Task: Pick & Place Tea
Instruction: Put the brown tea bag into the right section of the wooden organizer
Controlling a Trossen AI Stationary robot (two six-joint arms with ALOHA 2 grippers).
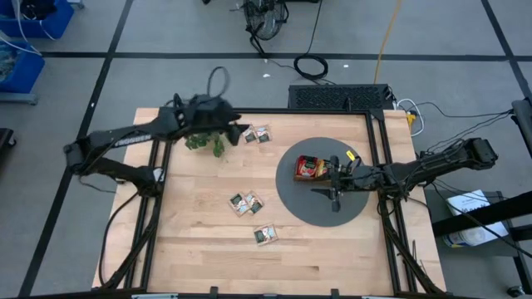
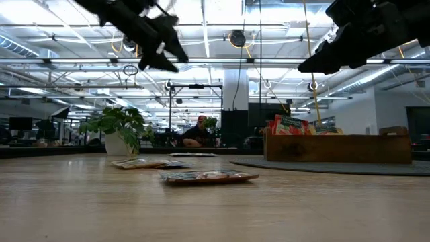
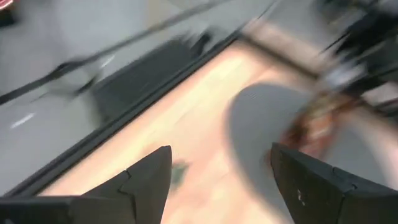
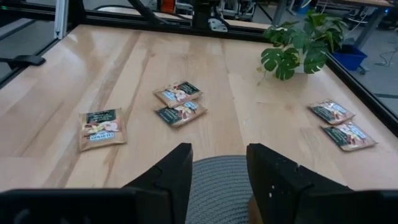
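Several tea sachets lie flat on the wooden table: a pair (image 1: 258, 134) at the far side, a pair (image 1: 245, 203) in the middle and a single one (image 1: 266, 235) nearer. More red sachets (image 1: 311, 168) stand in the brown wooden tray (image 2: 336, 148) on the round grey mat (image 1: 324, 208). My left gripper (image 3: 221, 165) hangs open, high above the far left of the table near the plant (image 1: 204, 142), with nothing between its fingers. My right gripper (image 4: 219, 162) is open above the mat next to the tray, pointing toward the table's left, also holding nothing.
The small leafy plant in a white pot (image 2: 119, 134) stands at the far left, just below my left arm. The black frame rails (image 1: 378, 141) run along the table's edges. Bare wood lies along the near side of the table (image 1: 249, 266).
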